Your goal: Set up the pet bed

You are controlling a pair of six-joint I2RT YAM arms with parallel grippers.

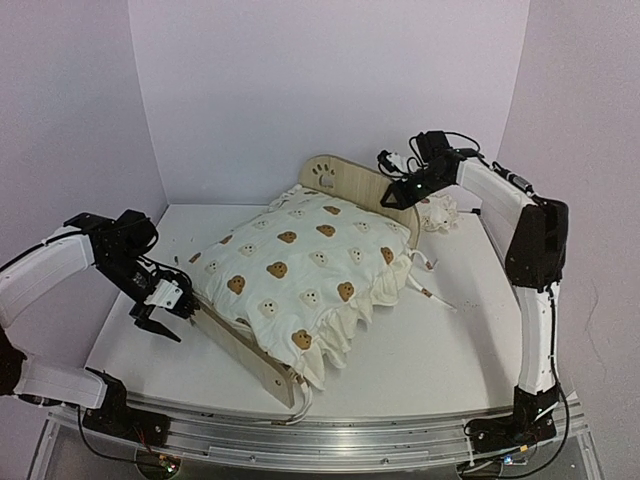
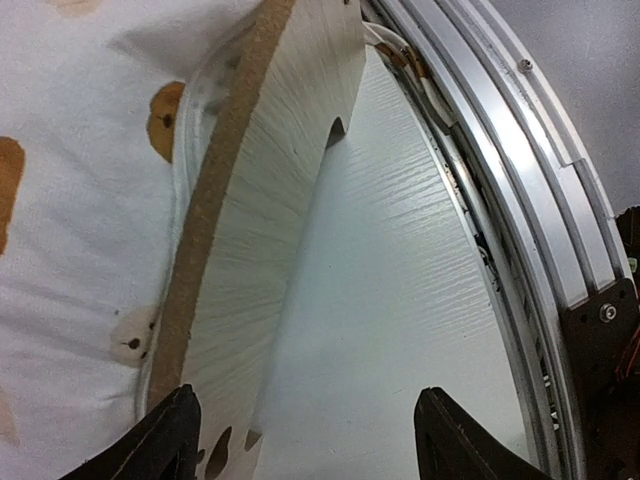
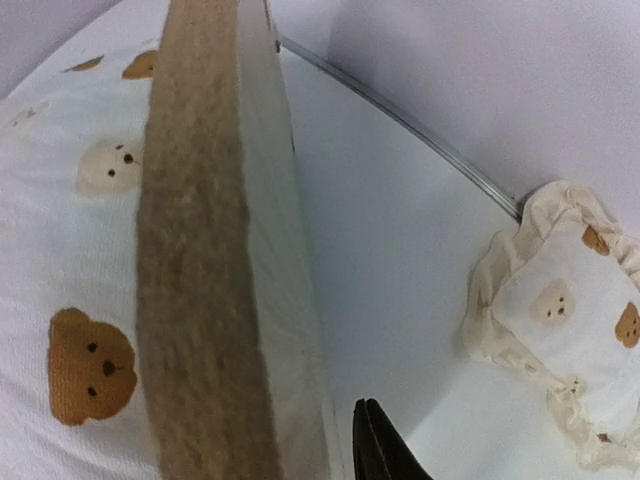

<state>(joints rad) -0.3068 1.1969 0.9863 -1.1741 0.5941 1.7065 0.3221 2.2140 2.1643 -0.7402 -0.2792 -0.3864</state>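
Your left arm (image 1: 50,270) reaches in at the left side of the pet bed (image 1: 250,355). Its jaws are released and stand wide apart at the left end of the footboard (image 2: 270,200). In the wrist view one dark finger (image 2: 165,445) sits just beside the board's edge. The other hangs over the bare bench (image 1: 440,345), so nothing is gripped.

The bed itself sits mid-bench, set diagonally, with the footboard toward you and the headboard (image 1: 350,182) toward the back wall. The cream bear-print cushion (image 1: 300,265) lies puffed up on the bed, its ruffled edge spilling over the bed's right side.

Your right arm (image 1: 500,195) comes in over the bed's back right corner, ending at the headboard's right end. Only one dark fingertip (image 3: 375,445) shows, close beside the board's edge, and those jaws are slightly open, though you cannot tell whether they are moving. The small matching pillow (image 1: 438,213) lies on the bench just right of the headboard, off the bed.
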